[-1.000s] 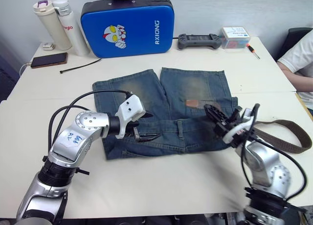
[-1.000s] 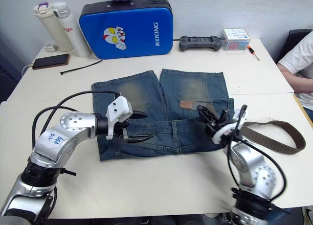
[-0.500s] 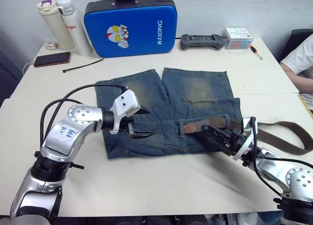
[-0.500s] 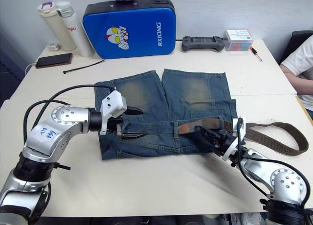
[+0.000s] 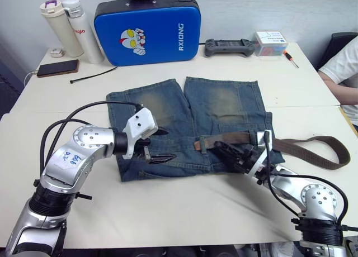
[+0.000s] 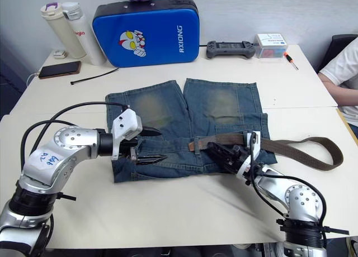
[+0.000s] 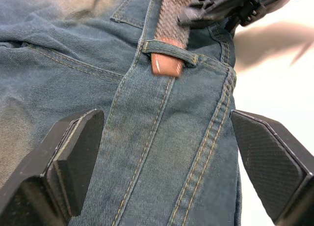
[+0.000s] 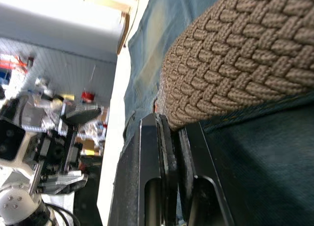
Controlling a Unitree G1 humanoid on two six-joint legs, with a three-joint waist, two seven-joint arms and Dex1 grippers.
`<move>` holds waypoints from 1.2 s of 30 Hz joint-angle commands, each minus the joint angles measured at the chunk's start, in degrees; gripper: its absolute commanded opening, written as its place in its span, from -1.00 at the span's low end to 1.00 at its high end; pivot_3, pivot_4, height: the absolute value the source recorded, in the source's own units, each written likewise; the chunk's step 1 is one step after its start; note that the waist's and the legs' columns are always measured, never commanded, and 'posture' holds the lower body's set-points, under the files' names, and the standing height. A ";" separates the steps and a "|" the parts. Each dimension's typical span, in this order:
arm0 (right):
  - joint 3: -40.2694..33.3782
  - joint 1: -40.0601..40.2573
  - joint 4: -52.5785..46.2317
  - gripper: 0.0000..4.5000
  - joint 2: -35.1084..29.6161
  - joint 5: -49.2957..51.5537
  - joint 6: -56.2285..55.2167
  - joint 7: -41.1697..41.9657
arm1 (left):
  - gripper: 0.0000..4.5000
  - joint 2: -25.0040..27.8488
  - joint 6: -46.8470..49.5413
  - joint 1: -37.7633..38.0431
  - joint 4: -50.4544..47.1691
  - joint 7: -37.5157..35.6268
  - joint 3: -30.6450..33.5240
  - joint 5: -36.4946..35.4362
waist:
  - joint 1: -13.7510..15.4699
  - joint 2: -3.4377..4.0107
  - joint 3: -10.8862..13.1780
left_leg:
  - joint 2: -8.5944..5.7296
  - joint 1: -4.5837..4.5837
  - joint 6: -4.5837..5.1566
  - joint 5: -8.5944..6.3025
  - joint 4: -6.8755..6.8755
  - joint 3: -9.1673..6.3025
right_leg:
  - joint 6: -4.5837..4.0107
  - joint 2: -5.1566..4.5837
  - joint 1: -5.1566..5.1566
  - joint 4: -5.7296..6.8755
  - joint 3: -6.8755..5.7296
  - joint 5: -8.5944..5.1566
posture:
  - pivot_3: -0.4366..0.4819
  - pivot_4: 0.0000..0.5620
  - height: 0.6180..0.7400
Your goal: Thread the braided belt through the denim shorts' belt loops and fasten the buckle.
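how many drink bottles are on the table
2. Both stand at the table's far left corner: a bottle with a purple lid, and a white one with red lettering right beside it.

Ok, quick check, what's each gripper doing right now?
Left gripper: open, over the shorts, holding nothing.
Right gripper: shut on the belt.

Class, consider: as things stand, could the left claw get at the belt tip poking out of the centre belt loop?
Probably yes. The left claw, open over the denim shorts, faces the belt tip with only flat denim between; the right claw sits on the belt beyond the loop.
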 commanded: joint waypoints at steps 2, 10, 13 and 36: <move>5.19 -1.16 -4.47 -0.98 3.50 0.60 1.02 -5.98 | 1.00 0.25 -0.44 -0.12 -2.03 0.34 1.14 -0.43 | -0.23 0.00 0.00 | 0.00 0.00 -0.03 0.02 -0.03 0.00 | 0.00 0.00 -0.03 0.02 0.00 0.00 | -0.05 -0.47 1.00; 5.74 0.67 -7.96 -0.29 1.66 1.93 0.73 -12.80 | 1.00 -0.94 -1.24 -0.87 -1.00 -0.05 -0.39 -0.07 | 0.11 0.00 0.00 | 0.00 0.00 -0.04 0.02 -0.04 -0.01 | 0.00 0.00 -0.03 0.00 -0.01 0.00 | -0.05 -0.47 1.00; 2.45 3.48 -9.78 0.37 1.40 7.71 -2.70 -17.17 | 1.00 -1.62 -1.85 -1.23 -0.40 -0.31 -1.10 0.12 | 0.25 -0.02 -0.01 | 0.00 0.00 -0.03 0.02 -0.03 -0.02 | 0.00 0.00 -0.02 0.00 -0.01 0.00 | -0.05 -0.47 1.00; -0.91 4.45 -4.33 0.95 7.44 18.89 -19.99 -23.45 | 1.00 -3.75 -3.49 -3.96 2.44 -0.97 -3.72 1.65 | 0.12 -0.04 -0.03 | -0.01 0.02 -0.03 0.02 -0.01 -0.01 | 0.00 0.00 0.02 0.00 0.00 0.00 | -0.05 -0.47 1.00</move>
